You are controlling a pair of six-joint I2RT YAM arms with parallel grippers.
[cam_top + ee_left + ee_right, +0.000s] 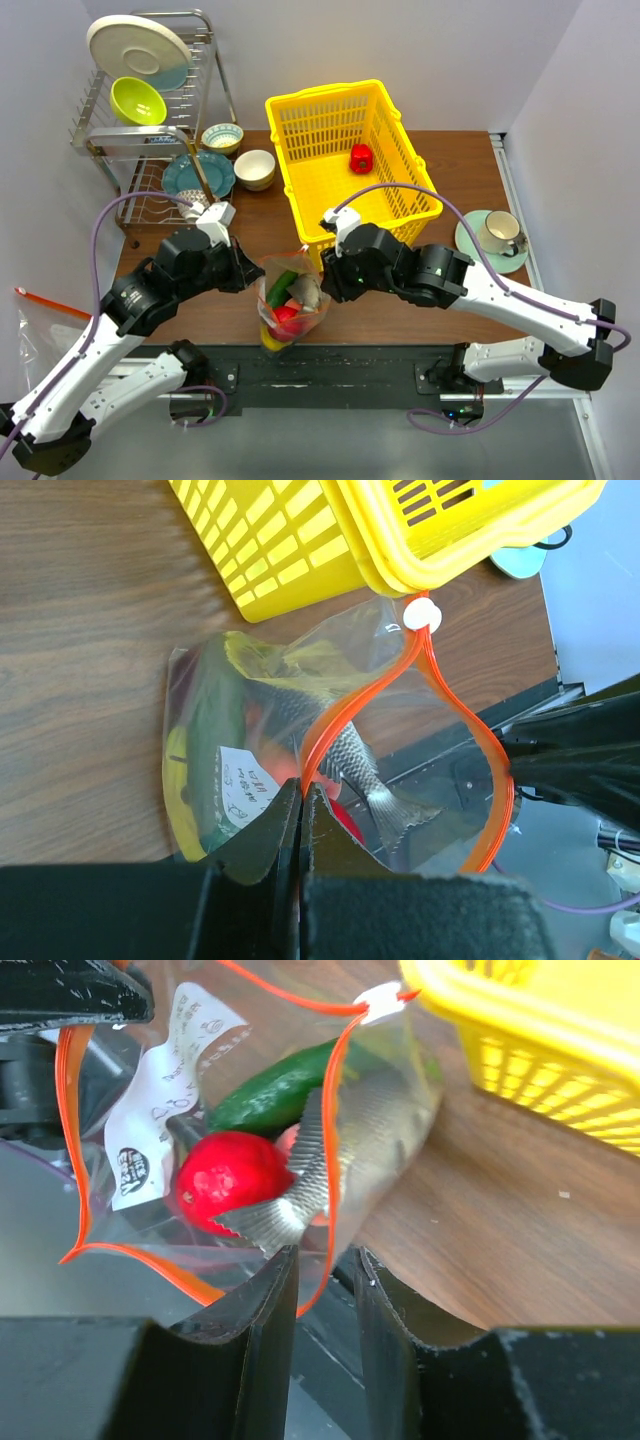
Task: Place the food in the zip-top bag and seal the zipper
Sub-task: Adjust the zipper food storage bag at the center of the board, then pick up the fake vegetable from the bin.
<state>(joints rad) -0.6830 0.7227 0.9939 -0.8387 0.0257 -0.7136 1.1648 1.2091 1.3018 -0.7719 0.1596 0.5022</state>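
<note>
White walls (400, 40) on three sides, plain and matte. The desk (450, 170) is brown wood grain with a black strip along the near edge. A yellow basket (325, 97) of hard plastic with slotted walls sits mid-desk, and one glossy red pepper (361, 157) lies inside it. At far left a wire dish rack (205, 60) holds plates and bowls.

The zip-top bag (292, 300) lies just in front of the basket's near corner, between my two arms. It is thin, clear, crinkly plastic, and its mouth is pulled into an open loop.

My left fingers (292, 805), black and wedge-shaped, are pressed tight together on the bag's rim, pinching the zipper (312, 742). My right fingers (283, 1270) stand a narrow gap apart. The opposite rim runs through that gap, and I see no clamp on it.

Inside the bag:
- a grey toy fish (350, 1130) with moulded scales and fins
- a smooth green cucumber (280, 1085)
- a round, shiny red apple (225, 1180)
- a yellow banana (270, 340) at the bottom
- a white paper label (165, 1090)

The zipper is a thin red-orange strip, unsealed. It ends in a small white end piece (421, 613) just beside the basket's corner.
</note>
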